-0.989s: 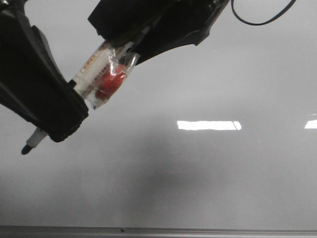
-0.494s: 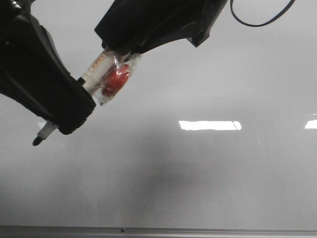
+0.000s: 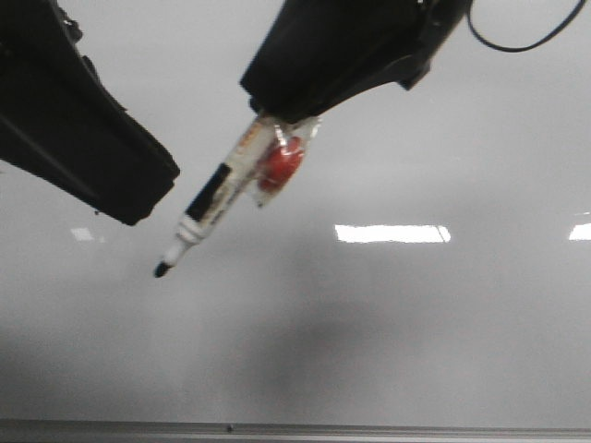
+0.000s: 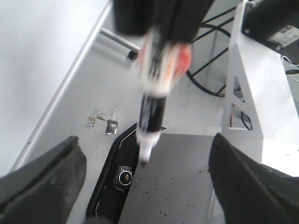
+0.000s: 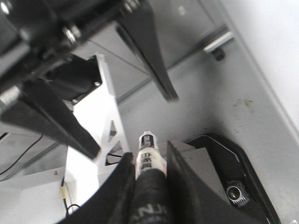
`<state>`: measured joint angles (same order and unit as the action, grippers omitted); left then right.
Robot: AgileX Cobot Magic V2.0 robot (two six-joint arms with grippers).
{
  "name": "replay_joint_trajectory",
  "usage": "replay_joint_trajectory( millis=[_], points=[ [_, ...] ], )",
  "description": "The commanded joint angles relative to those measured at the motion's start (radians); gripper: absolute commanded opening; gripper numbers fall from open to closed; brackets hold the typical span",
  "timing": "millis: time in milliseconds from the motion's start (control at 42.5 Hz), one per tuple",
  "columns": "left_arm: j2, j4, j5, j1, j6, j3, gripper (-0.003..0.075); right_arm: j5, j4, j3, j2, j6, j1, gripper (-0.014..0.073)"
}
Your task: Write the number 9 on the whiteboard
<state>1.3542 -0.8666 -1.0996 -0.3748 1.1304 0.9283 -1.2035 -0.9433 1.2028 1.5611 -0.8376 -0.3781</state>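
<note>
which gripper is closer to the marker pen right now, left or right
Right. The right gripper is shut on the marker pen, holding its upper end. The left gripper is open, off to the pen's left in the front view, not touching it.

A blurred marker pen (image 4: 156,93) hangs tip-down between the left gripper's (image 4: 147,172) two dark fingers (image 4: 44,182), which stand wide apart. The whiteboard (image 4: 42,56) fills the ten o'clock side. Crumpled foil scraps (image 4: 103,120) lie on the counter (image 4: 177,186).
</note>
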Motion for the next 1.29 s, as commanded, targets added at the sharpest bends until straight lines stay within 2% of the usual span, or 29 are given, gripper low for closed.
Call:
replay_joint_trajectory(
  millis=[0,71,118,212,283,330,471,800,1036,1271],
  points=[
    [-0.03,-0.059,-0.032,0.049,-0.011,0.031,0.0529,-0.107,-0.036,-0.027,-0.094,-0.015,0.062,-0.0069],
    [-0.03,-0.065,-0.071,0.093,-0.011,0.025,0.0454,-0.016,-0.064,-0.076,-0.142,-0.055,0.109,-0.0069],
    [-0.03,-0.09,-0.085,0.121,-0.009,0.016,0.037,0.085,-0.118,-0.114,-0.176,-0.101,0.135,-0.0069],
    [-0.032,-0.144,-0.094,0.147,0.025,-0.022,0.0197,0.296,-0.28,-0.182,-0.221,-0.193,0.148,-0.0069],
    [-0.032,-0.177,-0.094,0.15,0.07,-0.047,0.0038,0.383,-0.412,-0.213,-0.227,-0.303,0.144,-0.0069],
    [-0.032,-0.201,-0.094,0.148,0.092,-0.061,-0.0016,0.413,-0.489,-0.217,-0.22,-0.38,0.144,-0.0069],
    [-0.032,-0.215,-0.094,0.148,0.097,-0.062,-0.0019,0.52,-0.698,-0.217,-0.193,-0.549,0.144,-0.0069],
    [-0.032,-0.215,-0.094,0.148,0.097,-0.062,-0.0019,0.659,-0.872,-0.209,-0.106,-0.786,0.149,-0.0069],
    [-0.032,-0.215,-0.099,0.148,0.097,-0.061,-0.0019,0.68,-0.947,-0.196,-0.085,-0.905,0.157,-0.0069],
    [-0.032,-0.215,-0.099,0.148,0.097,-0.061,-0.0019,0.675,-0.946,-0.11,0.002,-0.905,0.105,-0.0069]
  ],
)
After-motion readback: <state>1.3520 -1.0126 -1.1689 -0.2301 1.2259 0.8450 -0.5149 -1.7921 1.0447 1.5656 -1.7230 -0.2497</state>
